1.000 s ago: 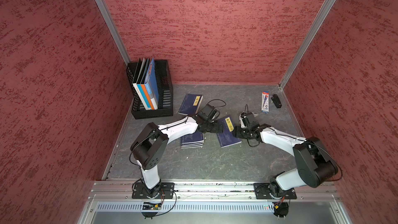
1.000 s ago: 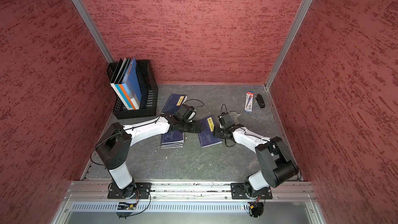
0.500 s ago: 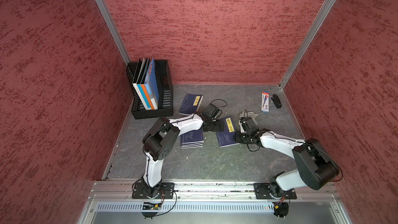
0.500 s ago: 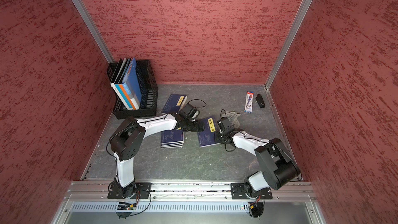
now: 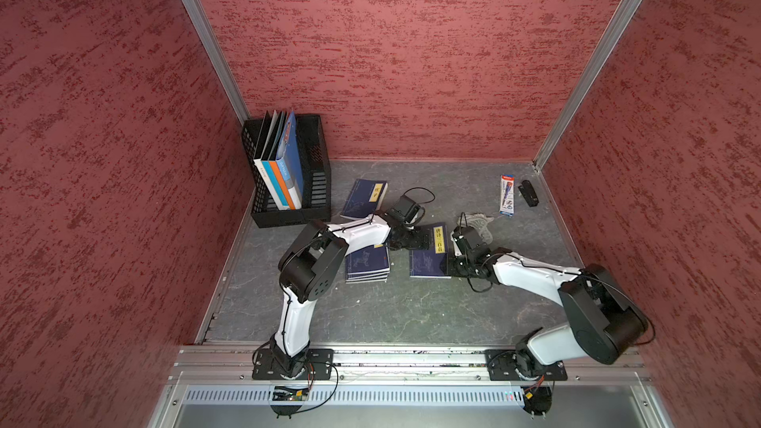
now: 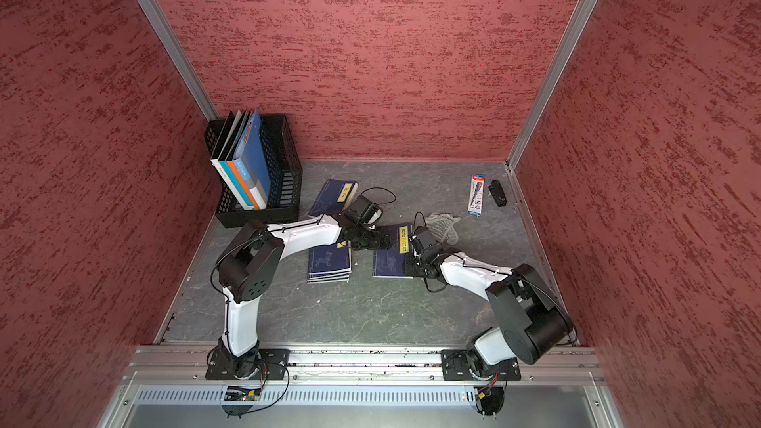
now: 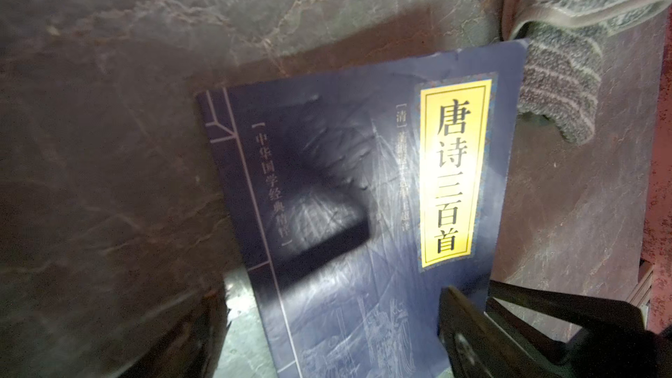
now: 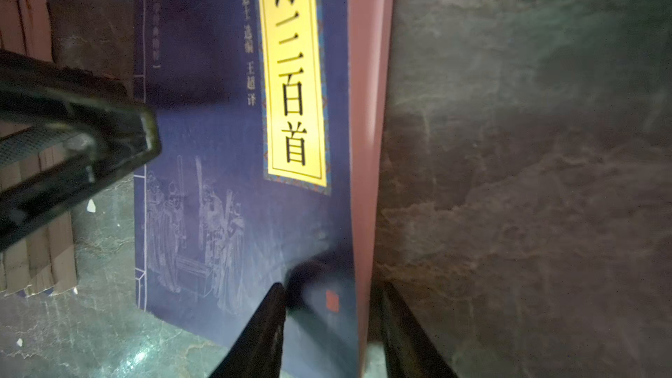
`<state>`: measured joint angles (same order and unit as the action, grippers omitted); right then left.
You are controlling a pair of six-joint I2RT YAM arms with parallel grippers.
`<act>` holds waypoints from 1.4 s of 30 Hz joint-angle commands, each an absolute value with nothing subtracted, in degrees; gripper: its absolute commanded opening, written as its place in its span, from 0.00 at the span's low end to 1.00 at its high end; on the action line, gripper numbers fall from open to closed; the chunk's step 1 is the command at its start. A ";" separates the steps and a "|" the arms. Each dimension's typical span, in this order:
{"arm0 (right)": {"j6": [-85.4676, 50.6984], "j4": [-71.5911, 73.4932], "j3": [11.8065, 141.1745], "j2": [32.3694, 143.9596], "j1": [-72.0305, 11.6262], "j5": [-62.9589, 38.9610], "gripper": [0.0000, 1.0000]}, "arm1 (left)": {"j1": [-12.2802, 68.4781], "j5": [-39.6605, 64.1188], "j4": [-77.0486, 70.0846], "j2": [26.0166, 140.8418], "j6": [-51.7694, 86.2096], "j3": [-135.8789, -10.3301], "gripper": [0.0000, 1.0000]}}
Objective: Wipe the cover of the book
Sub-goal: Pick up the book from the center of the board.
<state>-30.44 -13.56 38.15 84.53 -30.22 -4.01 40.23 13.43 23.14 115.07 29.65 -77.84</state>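
A black rack (image 5: 317,166) in the far left corner of the table (image 5: 391,310) holds upright folders (image 5: 284,174). The book (image 5: 428,263) lies flat mid-table, cover up. The left gripper (image 5: 420,239) is over its far end, jaws wide. The right gripper (image 8: 332,287) straddles its right edge, jaws partly apart.

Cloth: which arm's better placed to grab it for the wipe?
Right, probably. The left gripper hangs open over the book; the right gripper straddles the book's edge with the cloth just beyond.
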 commanded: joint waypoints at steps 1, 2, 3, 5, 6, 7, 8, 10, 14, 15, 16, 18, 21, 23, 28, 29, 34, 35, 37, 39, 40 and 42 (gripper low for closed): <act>-29.35 -13.53 42.26 86.93 -30.32 0.83 0.43 | 39.59 13.22 24.86 112.92 28.31 -76.92 0.92; -28.97 -13.70 43.35 88.21 -30.23 1.68 0.43 | 39.55 13.36 25.08 112.72 28.30 -76.57 0.91; -28.41 -13.66 44.52 89.79 -30.00 2.50 0.42 | 39.55 13.36 25.30 112.58 28.30 -76.27 0.90; -27.70 -13.78 46.48 92.54 -29.47 3.24 0.40 | 39.61 13.97 25.40 112.15 28.45 -75.58 0.88; -27.19 -13.95 47.41 93.75 -29.27 3.38 0.38 | 39.64 14.27 25.24 111.91 28.48 -75.19 0.87; -26.95 -14.21 48.08 94.56 -29.21 3.50 0.36 | 39.72 14.55 25.02 111.58 28.59 -74.78 0.86; -26.77 -14.41 48.59 95.14 -29.18 3.60 0.34 | 39.71 14.82 24.96 111.25 28.75 -74.39 0.84; -26.55 -14.50 48.79 95.23 -29.12 3.49 0.30 | 39.72 15.36 25.06 110.67 28.83 -73.92 0.82; -26.50 -15.15 47.93 94.06 -29.11 3.70 0.27 | 39.81 17.62 24.88 110.43 28.92 -73.59 0.77; -26.54 -15.53 47.61 93.79 -29.09 4.10 0.27 | 39.81 18.39 24.70 110.70 29.05 -73.74 0.76; -26.46 -15.75 47.39 93.64 -29.13 4.51 0.27 | 39.90 18.95 24.62 110.95 29.22 -73.85 0.75; -26.28 -15.99 46.65 93.56 -29.14 5.13 0.27 | 40.08 19.65 24.52 111.83 29.51 -74.28 0.74; -26.20 -16.49 45.90 93.96 -29.15 5.95 0.27 | 40.30 20.43 24.39 113.18 29.88 -75.21 0.72; -26.15 -16.62 45.55 94.04 -29.11 6.94 0.28 | 40.41 20.75 24.48 114.02 29.99 -76.00 0.72; -25.37 -17.05 45.95 94.76 -29.09 10.28 0.35 | 40.34 20.19 25.27 115.64 29.80 -78.36 0.75; -24.87 -17.05 46.38 95.06 -29.08 10.70 0.35 | 40.26 19.87 25.55 115.88 29.62 -78.89 0.76; -22.27 -15.68 48.31 96.96 -28.36 9.24 0.32 | 39.68 19.37 26.14 117.11 29.44 -80.06 0.76; -22.01 -15.04 48.48 97.28 -28.14 8.10 0.30 | 39.63 19.43 26.05 117.13 29.50 -80.05 0.76; -21.76 -13.85 48.43 97.73 -27.70 5.58 0.28 | 39.55 19.74 25.82 117.18 29.70 -79.82 0.76; -21.87 -12.65 48.05 98.29 -27.36 3.32 0.26 | 39.29 20.70 24.88 117.41 30.12 -79.38 0.75; -21.97 -12.12 47.82 98.66 -27.42 2.48 0.25 | 39.05 21.61 24.09 117.42 30.60 -79.05 0.75; -22.30 -11.40 47.16 99.34 -27.38 1.61 0.24 | 38.66 23.49 22.15 117.26 31.47 -78.23 0.74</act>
